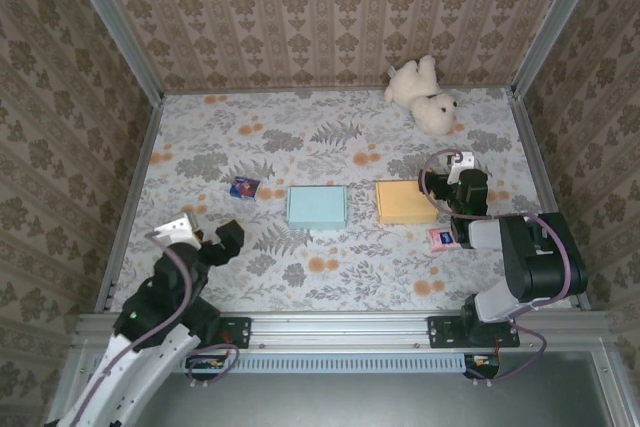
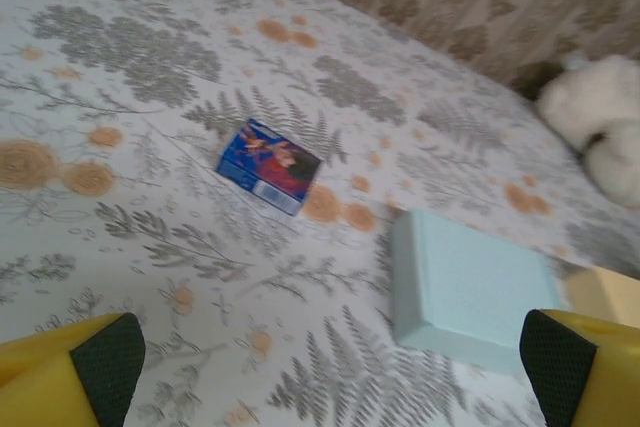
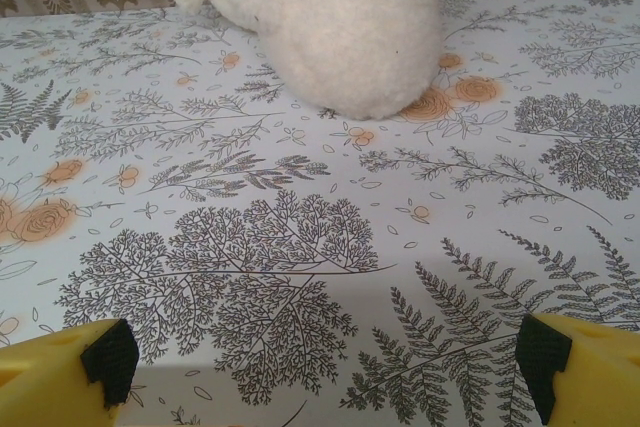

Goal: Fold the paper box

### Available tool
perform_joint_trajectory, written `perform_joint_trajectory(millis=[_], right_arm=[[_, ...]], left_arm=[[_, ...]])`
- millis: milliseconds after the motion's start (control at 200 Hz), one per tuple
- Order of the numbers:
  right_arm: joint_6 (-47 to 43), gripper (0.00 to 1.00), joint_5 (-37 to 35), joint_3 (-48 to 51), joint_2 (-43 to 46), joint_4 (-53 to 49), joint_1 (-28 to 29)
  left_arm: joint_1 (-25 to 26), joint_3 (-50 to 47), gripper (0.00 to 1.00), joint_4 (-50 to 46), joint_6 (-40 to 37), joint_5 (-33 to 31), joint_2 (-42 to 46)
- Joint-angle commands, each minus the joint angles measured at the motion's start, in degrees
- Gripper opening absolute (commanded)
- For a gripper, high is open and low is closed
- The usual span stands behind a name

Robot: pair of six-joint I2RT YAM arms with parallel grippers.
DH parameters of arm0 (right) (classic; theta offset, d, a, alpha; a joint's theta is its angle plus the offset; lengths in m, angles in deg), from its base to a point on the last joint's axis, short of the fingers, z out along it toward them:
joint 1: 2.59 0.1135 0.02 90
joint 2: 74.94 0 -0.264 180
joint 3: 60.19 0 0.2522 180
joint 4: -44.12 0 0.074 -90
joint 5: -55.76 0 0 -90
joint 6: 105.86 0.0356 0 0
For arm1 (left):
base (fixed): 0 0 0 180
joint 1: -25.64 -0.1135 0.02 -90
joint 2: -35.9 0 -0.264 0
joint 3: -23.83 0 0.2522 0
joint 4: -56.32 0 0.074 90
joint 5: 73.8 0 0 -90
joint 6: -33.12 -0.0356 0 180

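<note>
**While the left pincer [image 1: 205,231] and right pincer [image 1: 452,159] gape empty, boxes lie on the bench [image 1: 330,142]**

The pale blue paper box [image 1: 317,206] lies at centre, the yellow paper box [image 1: 405,202] just beside it at 3 o'clock. Around it: blue packet [image 1: 245,188] at 9 o'clock, pink packet [image 1: 443,239] at 4, plush toy [image 1: 425,95] toward 1.

Left box [image 1: 317,206] beside right box [image 1: 404,201]; plush toy [image 1: 424,94] behind (far right); card pack [image 1: 244,188] left.

No readable text

The small blue packet [image 2: 268,167] on the floral table cover [image 2: 150,267] carries colourful print, too blurred to read; printing on the pink packet [image 1: 443,238] is too small.
</note>
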Motion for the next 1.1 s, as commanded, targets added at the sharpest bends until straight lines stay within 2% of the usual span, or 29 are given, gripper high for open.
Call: perform_joint_trajectory(millis=[0,115,215,305,385,430,485,555,595,650,805,880,910,975,1030,1095], right_arm=[[-0.67,1.00,-1.18,-0.97,0.06,0.55,0.30],[-0.69,1.00,-1.16,-0.99,0.04,0.55,0.29],[-0.68,1.00,-1.26,-0.92,0.06,0.54,0.32],[-0.68,1.00,-1.34,-0.94,0.06,0.55,0.37],[-0.76,1.00,-1.43,-0.92,0.03,0.55,0.36],[-0.76,1.00,-1.44,-0.92,0.00,0.55,0.41],[-0.76,1.00,-1.43,-0.92,0.03,0.47,0.39],[-0.76,1.00,-1.45,-0.92,0.05,0.47,0.47],[-0.76,1.00,-1.46,-0.94,0.06,0.52,0.46],[-0.79,1.00,-1.55,-0.93,0.07,0.49,0.46],[-0.85,1.00,-1.62,-0.94,0.03,0.46,0.54],[-0.85,1.00,-1.69,-0.99,0.06,0.40,0.54],[-0.85,1.00,-1.69,-1.01,0.03,0.44,0.54],[-0.86,1.00,-1.65,-1.00,0.04,0.38,0.62],[-0.94,1.00,-1.71,-1.01,0.07,0.38,0.63],[-0.94,1.00,-1.80,-1.01,0.04,0.38,0.63]], left_arm=[[-0.68,-2.32,1.00,16.71,-6.89,-11.42,-5.14],[-2.52,-4.16,1.00,27.98,-17.35,-22.47,-11.38],[-9.19,-5.25,1.00,38.00,-26.67,-23.67,-16.83],[-21.36,-5.84,1.00,41.68,-24.25,-17.76,-22.66],[-33.23,-8.27,1.00,47.34,-19.40,-7.95,-29.36],[-37.75,-10.44,1.00,53.95,-19.00,-3.59,-34.01],[-40.16,-12.41,1.00,61.69,-21.07,-3.32,-40.14],[-40.27,-12.71,1.00,69.23,-27.11,-4.54,-49.63],[-40.32,-11.59,1.00,72.08,-28.04,-5.44,-54.44],[-39.57,-8.89,0.99,70.49,-29.26,-1.33,-57.08],[-35.41,-5.09,1.00,76.35,-33.35,-1.67,-65.48],[-33.47,-6.56,1.00,86.68,-36.75,-1.77,-71.48],[-33.05,-6.67,1.00,91.50,-39.49,0.08,-73.73],[-30.96,-3.64,1.00,84.83,-42.49,4.64,-74.08],[-29.60,-4.03,1.00,90.80,-46.60,8.21,-78.19],[-29.85,-6.33,1.00,96.69,-47.75,11.96,-80.15]])
